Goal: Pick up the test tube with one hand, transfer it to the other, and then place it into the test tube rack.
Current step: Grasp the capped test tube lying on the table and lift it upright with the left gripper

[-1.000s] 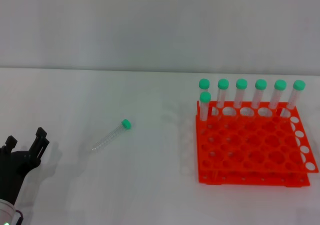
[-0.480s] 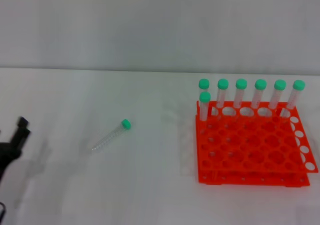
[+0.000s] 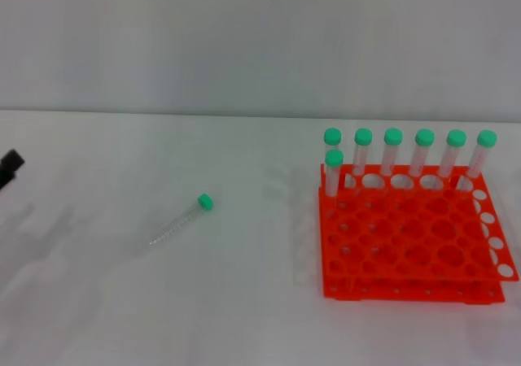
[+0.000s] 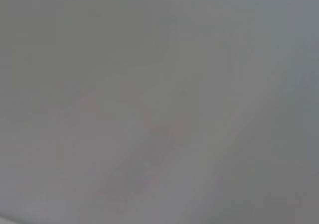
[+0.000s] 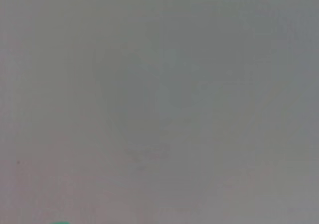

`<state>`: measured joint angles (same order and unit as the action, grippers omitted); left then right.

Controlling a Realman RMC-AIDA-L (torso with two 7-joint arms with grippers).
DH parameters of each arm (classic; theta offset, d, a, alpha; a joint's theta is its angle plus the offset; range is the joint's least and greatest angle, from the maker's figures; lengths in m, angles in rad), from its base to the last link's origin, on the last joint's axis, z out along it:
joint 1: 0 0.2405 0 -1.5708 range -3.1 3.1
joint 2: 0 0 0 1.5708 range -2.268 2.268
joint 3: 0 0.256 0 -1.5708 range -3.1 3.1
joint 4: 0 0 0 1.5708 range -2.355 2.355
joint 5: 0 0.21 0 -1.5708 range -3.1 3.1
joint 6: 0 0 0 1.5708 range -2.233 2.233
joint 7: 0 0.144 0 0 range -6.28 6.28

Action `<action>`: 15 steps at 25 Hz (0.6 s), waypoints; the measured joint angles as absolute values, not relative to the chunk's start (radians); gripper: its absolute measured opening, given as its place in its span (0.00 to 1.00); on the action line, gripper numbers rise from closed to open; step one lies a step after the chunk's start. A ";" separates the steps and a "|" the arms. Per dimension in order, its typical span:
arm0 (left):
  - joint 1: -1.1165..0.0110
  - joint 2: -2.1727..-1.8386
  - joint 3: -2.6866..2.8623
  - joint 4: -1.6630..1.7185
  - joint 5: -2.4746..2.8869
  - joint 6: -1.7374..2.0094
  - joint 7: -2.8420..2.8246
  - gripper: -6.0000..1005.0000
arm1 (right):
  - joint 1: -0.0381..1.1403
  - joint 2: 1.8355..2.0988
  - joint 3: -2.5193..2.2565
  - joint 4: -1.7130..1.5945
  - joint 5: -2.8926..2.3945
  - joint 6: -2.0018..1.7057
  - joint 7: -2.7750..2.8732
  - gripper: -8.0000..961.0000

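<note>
Only a small black tip of the left gripper [image 3: 10, 167] shows, poking in at the 9 o'clock edge of the head view, up above the white table [image 3: 163, 301]. So little of it is in sight that you cannot tell if it is open or closed, and it holds nothing that can be seen. The right gripper is not in sight in any view. On the table, the biggest thing is the orange-red test tube rack [image 3: 415, 240], sitting at about 4 o'clock from the middle of the head view. It has two layers and many round holes. Seven tubes with green caps [image 3: 393, 153] stand up straight in it: six in a line along the far row and one more just in front of that row, at its left end. The test tube [image 3: 181, 220] lies flat on the table, alone, at about 8 o'clock from the middle. Its green cap points toward 1 o'clock and its thin tip points toward 7 o'clock. It is well apart from the rack, and it lies at about 4 o'clock from the gripper tip, well apart from that too. Both wrist views show plain grey, but for a small green bit at the bottom edge of the right one.
</note>
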<state>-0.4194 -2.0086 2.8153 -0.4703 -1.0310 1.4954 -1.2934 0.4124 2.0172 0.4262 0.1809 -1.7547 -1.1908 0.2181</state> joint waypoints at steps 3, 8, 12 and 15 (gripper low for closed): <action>-0.473 -1.975 2.847 -0.598 -0.922 1.562 -1.478 0.78 | 0.424 2.017 0.425 0.180 -1.757 -1.180 0.218 0.91; -0.606 -1.909 2.846 -0.787 -0.614 1.656 -1.684 0.73 | 0.428 2.018 0.424 0.179 -1.758 -1.178 0.218 0.91; -0.717 -1.889 2.845 -0.848 -0.392 1.676 -1.737 0.68 | 0.428 2.019 0.423 0.179 -1.758 -1.178 0.218 0.91; -0.790 -1.878 2.846 -0.858 -0.244 1.675 -1.786 0.65 | 0.428 2.019 0.423 0.180 -1.758 -1.178 0.218 0.91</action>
<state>-0.7901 -1.8777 2.8459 -0.8583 -0.2437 1.6752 -1.7858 0.4281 2.0188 0.4233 0.1796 -1.7581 -1.1779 0.2177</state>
